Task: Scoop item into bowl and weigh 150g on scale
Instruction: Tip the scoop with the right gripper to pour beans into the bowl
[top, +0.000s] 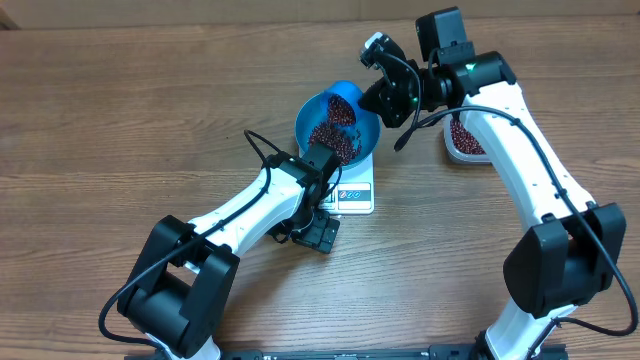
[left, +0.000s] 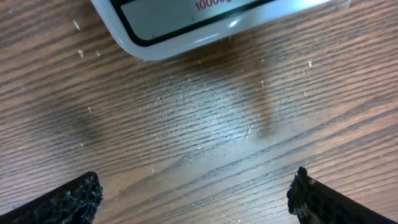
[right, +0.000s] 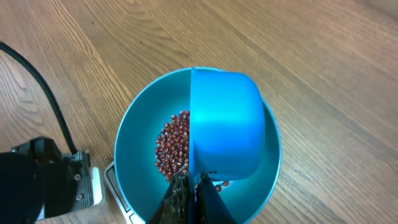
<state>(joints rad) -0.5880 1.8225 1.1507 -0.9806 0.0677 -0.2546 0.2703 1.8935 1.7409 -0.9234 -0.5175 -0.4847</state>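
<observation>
Your right gripper (right: 191, 190) is clamped on the blue scoop (right: 224, 124), tipped over the blue bowl (right: 134, 134). The bowl holds red-brown beans (right: 174, 146) and sits on the white scale (top: 357, 192). Your left gripper (left: 196, 196), fingers spread wide, hovers over the table (left: 186, 124) beside the scale. The clear tub (top: 462, 142) lies under your right arm.

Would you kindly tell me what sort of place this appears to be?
Likely a robotics lab bench, not a kitchen: a wooden table with a left arm and right arm reaching over it, and a white scale bearing a blue bowl of beans.
</observation>
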